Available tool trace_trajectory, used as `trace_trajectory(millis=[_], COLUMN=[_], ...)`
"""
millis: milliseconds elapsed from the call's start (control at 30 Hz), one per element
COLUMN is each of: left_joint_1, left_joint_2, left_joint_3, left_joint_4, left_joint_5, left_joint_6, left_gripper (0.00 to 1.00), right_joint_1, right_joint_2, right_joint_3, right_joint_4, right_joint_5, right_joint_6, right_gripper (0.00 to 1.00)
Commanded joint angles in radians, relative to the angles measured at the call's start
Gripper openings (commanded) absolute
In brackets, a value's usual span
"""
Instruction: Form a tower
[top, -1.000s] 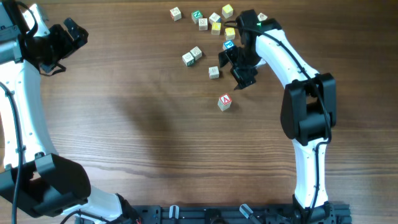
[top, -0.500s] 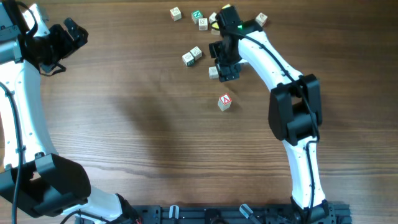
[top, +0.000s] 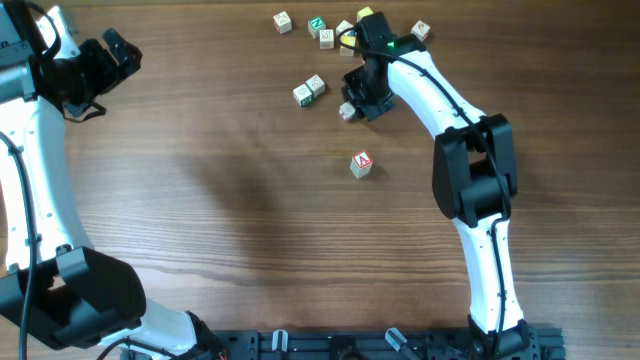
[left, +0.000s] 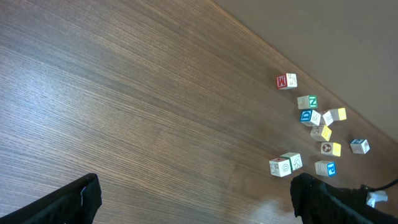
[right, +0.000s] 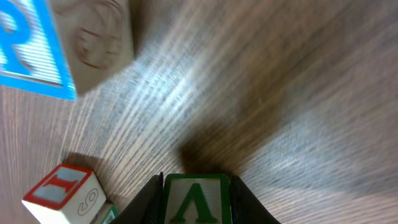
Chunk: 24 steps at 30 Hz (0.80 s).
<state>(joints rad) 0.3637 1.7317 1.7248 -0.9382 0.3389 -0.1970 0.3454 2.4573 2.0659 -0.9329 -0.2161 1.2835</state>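
Loose cubes cluster at the table's far edge; lone cube nearer; held cube between, inside right gripper.

My worktop carries a red A cube standing alone, a touching pair of cubes beyond it, a scattered cluster by the far edge, and a green A cube.

Left gripper agape (right gripper pinched)

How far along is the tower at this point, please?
Nothing is stacked yet: the cubes all lie single on the table. In hand: the right claw grips a green-lettered cube; the left claw hangs open. Left: all the stacking.
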Motion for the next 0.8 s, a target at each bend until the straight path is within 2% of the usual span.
trace_trajectory(millis=[0, 133, 167, 200, 233, 333, 467, 567, 633, 667, 767], left_joint_1=[-0.001, -0.001, -0.001, -0.001, -0.001, -0.001, -0.001, -0.001, -0.001, -0.001, -0.001], left_joint_2=[0.008, 0.008, 0.008, 0.008, 0.008, 0.008, 0.008, 0.008, 0.008, 0.008, 0.008], left_joint_3=[-0.006, -0.006, -0.006, -0.006, -0.006, -0.006, -0.006, -0.006, -0.006, -0.006, -0.006], left_joint_4=[0.002, 0.002, 0.002, 0.002, 0.002, 0.002, 0.002, 0.002, 0.002, 0.002, 0.002], left_joint_5=[0.001, 0.001, 0.001, 0.001, 0.001, 0.001, 0.001, 0.001, 0.001, 0.001, 0.001], left_joint_6=[-0.006, -0.006, -0.006, -0.006, -0.006, -0.006, -0.006, -0.006, -0.006, -0.006, -0.006], left_gripper=[1.00, 1.00, 1.00, 1.00, 1.00, 1.00, 1.00, 1.00, 1.00, 1.00, 1.00], right_joint_1=[-0.010, -0.011, -0.011, -0.011, -0.011, -0.011, -0.011, -0.011, -0.011, -0.011, -0.011], right_joint_2=[-0.108, -0.390, -0.504, -0.590, -0.647, -0.861, -1.143, -1.239, -1.262, -1.265, -1.266], right_joint_3=[0.043, 0.043, 0.043, 0.043, 0.043, 0.043, 0.043, 0.024, -0.046, -0.084, -0.376], right_joint_4=[-0.006, -0.136, -0.173, -0.192, -0.214, -0.299, -0.334, -0.471, -0.504, -0.487, -0.233], right_joint_5=[0.018, 0.085, 0.090, 0.090, 0.090, 0.090, 0.206, 0.299, 0.330, 0.330, 0.329], right_joint_6=[-0.317, -0.601, -0.690, -0.746, -0.788, -0.949, -0.969, -0.969, -0.968, -0.966, -0.941], right_gripper=[0.19, 0.18, 0.23, 0.32, 0.16, 0.14, 0.20, 0.21, 0.20, 0.20, 0.15])
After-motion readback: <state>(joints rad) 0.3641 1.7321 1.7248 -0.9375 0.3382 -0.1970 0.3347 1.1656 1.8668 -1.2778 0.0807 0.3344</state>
